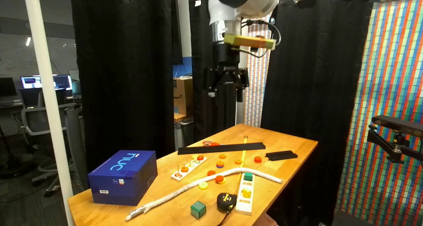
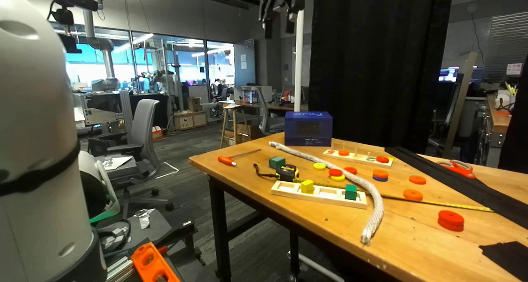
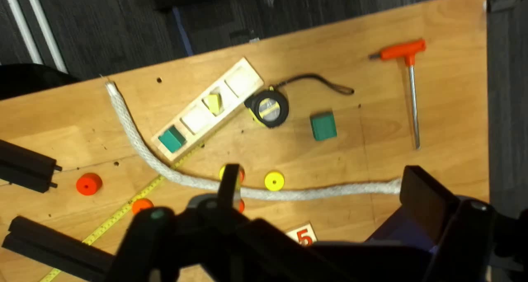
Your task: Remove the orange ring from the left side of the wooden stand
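In an exterior view the Robotiq gripper [image 1: 225, 94] hangs at upper centre, high above the wooden table [image 1: 281, 138], its fingers pointing down. They are spread wide and hold nothing; in the wrist view the dark fingertips [image 3: 228, 185] stand far apart, left and right of lower centre.

The orange ring [image 1: 184, 169] sits around a peg of the wooden stand [image 1: 192, 165], toward the end printed with a red 5. In that frame it lies a little left of centre in the lower half, well below the gripper and to its left. In an exterior view the gripper [image 2: 279, 26] shows at the top edge and the ring [image 2: 343, 153] right of centre, far lower and to its right. The wrist view shows just the 5 end of the stand at bottom centre, partly behind the gripper's body; the ring cannot be made out there.

A red ring [image 1: 200, 157] sits at the stand's opposite end, and the blue NUC box [image 1: 122, 178] is near the stand, at lower left. A white rope [image 3: 297, 194] curves across the middle of the wrist view. At upper left of centre, a slotted wooden tray [image 3: 226, 92] bears a green block [image 3: 172, 139] and a yellow block [image 3: 214, 104]; the tape measure [image 3: 270, 109] is just beside the tray, a green cube [image 3: 323, 126] farther right, and a T-handle hex key [image 3: 406, 50] at upper right.
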Action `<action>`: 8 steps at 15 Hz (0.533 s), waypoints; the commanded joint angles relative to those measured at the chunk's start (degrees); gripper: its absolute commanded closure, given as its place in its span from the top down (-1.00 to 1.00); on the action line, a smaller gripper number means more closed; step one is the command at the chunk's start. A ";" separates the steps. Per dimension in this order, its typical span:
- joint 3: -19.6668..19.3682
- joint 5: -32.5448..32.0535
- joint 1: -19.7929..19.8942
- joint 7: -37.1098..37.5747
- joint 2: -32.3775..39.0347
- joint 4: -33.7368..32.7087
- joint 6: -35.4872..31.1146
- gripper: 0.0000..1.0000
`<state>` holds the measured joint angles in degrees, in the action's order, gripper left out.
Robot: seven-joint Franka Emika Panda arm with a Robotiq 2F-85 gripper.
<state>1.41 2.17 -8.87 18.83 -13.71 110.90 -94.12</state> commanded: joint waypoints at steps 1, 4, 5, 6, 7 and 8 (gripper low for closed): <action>-0.46 2.58 2.36 -11.67 -10.21 3.96 10.18 1.00; -1.73 1.58 3.70 -18.53 -16.14 5.90 16.25 1.00; -1.79 0.80 4.36 -19.05 -18.22 7.37 15.40 1.00; -2.22 0.69 4.77 -20.47 -20.37 8.92 14.37 1.00; -2.52 0.70 5.24 -21.19 -22.26 10.51 13.05 1.00; -2.59 0.14 5.79 -21.66 -24.51 12.61 10.74 1.00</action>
<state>-0.91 3.06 -4.64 0.13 -31.30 117.58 -78.90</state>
